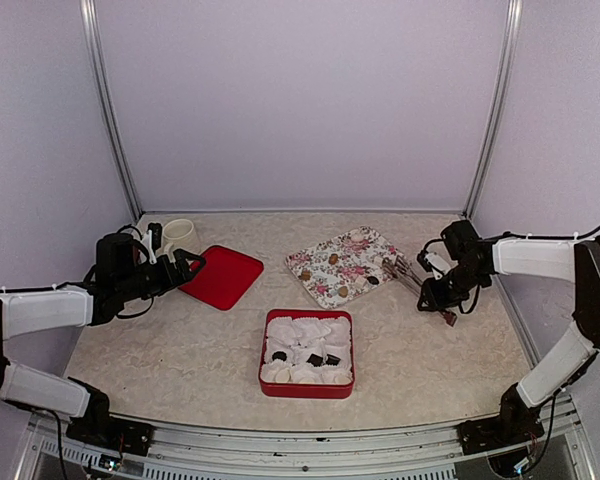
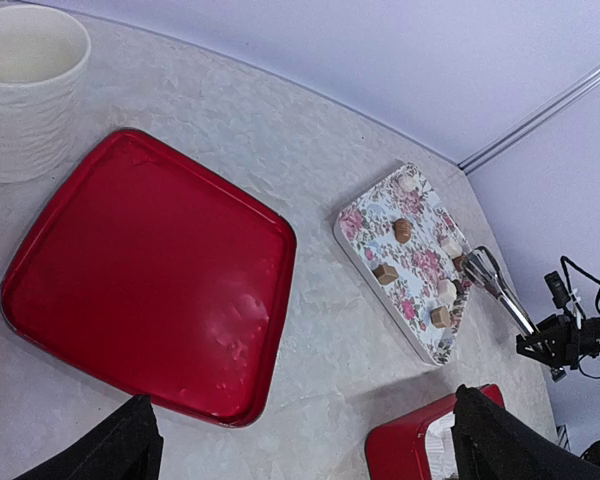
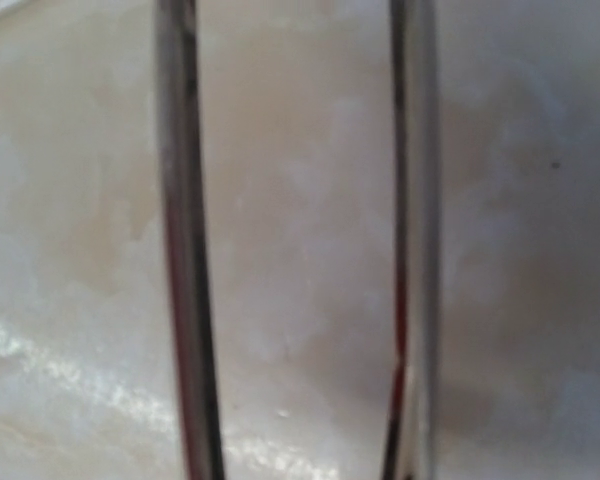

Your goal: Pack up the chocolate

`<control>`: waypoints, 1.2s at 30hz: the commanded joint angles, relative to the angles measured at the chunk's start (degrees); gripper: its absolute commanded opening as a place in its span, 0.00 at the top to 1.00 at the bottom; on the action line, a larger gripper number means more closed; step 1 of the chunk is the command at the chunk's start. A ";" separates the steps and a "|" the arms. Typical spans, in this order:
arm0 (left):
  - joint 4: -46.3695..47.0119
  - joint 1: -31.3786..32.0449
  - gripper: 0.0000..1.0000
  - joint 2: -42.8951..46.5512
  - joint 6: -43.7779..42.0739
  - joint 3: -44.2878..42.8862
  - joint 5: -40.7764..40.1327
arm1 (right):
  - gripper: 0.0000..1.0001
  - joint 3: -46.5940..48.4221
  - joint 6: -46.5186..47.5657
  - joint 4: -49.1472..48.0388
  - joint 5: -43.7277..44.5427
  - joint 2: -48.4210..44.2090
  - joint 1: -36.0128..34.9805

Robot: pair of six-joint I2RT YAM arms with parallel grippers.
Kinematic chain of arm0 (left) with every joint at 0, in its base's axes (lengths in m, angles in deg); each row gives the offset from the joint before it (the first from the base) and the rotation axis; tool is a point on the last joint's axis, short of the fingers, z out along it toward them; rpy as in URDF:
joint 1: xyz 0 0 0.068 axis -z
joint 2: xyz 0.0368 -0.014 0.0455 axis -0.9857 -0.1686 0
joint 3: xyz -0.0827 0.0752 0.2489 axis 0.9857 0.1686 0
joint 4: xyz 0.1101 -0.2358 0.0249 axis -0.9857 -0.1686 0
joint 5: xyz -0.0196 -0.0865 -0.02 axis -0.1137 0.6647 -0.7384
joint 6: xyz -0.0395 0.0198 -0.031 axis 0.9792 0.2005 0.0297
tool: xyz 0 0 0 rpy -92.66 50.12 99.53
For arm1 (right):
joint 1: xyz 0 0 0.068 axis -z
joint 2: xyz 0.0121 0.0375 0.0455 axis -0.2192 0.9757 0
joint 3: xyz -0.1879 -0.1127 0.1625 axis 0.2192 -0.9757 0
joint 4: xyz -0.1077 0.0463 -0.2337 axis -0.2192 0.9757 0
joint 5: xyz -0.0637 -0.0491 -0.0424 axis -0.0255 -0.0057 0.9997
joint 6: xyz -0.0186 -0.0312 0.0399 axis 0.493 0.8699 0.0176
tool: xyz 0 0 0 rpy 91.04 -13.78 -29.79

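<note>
Two arms of the silver metal tongs (image 1: 410, 280), clasped by my right gripper (image 1: 442, 300), stand apart at the floral rectangular tray (image 1: 307, 283) of small brown chocolates (image 2: 385, 273).

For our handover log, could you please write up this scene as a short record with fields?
left gripper: open, empty, by the left edge of the red lid
right gripper: part open on the tongs
tongs tips: at the right edge of the floral tray
chocolates: several on the tray, a few dark ones in the box
red box: lid off, filled with white paper cups
mug: white, upright, behind the lid
</note>
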 commanded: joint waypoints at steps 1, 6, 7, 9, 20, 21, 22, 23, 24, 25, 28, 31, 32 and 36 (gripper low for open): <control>1.68 -0.48 0.01 -0.29 -0.36 0.60 0.52 | 0.66 2.68 2.02 -0.30 -3.77 1.11 0.68; 1.92 -0.51 0.01 -0.58 -0.30 0.56 0.79 | 0.67 3.67 2.70 -0.06 -6.53 1.97 0.55; 1.89 -0.50 0.01 -0.60 -0.21 0.53 0.86 | 0.67 3.93 2.77 0.17 -6.42 2.17 0.54; 1.93 -0.51 0.01 -0.69 -0.19 0.58 0.88 | 0.66 4.51 2.94 0.70 -5.64 2.66 0.52; 2.05 -0.50 0.01 -1.12 -0.29 0.60 1.07 | 0.65 6.63 3.15 3.41 -1.22 5.19 -0.07; 2.14 -0.46 0.01 -1.20 -0.30 0.65 1.06 | 0.65 6.92 3.15 3.60 -0.95 5.27 -0.14; 2.19 -0.47 0.01 -1.34 -0.29 0.60 1.10 | 0.65 7.26 3.13 3.82 -0.40 5.43 -0.16; 2.36 -0.52 0.01 -1.50 -0.18 0.52 1.20 | 0.65 7.68 3.22 4.11 0.00 5.69 -0.22; 2.42 -0.49 0.01 -1.61 -0.14 0.57 1.28 | 0.65 8.04 3.30 4.39 0.46 5.94 -0.31; 2.51 -0.51 0.01 -1.70 -0.18 0.58 1.34 | 0.65 8.49 3.34 4.70 0.77 6.39 -0.35; 2.65 -2.24 0.01 -1.89 -0.13 0.57 1.49 | 0.65 10.02 3.69 5.52 1.00 7.34 -0.59; 2.70 -2.34 0.01 -1.97 -0.11 0.60 1.77 | 0.65 11.10 3.85 6.66 1.98 8.17 -0.69; 2.66 -2.33 0.01 -2.01 -0.06 0.67 1.76 | 0.66 11.12 3.77 6.63 1.79 8.33 -0.76; 2.72 -2.60 0.01 -1.75 -0.13 0.85 1.83 | 0.67 11.48 3.67 7.16 1.02 9.28 -0.93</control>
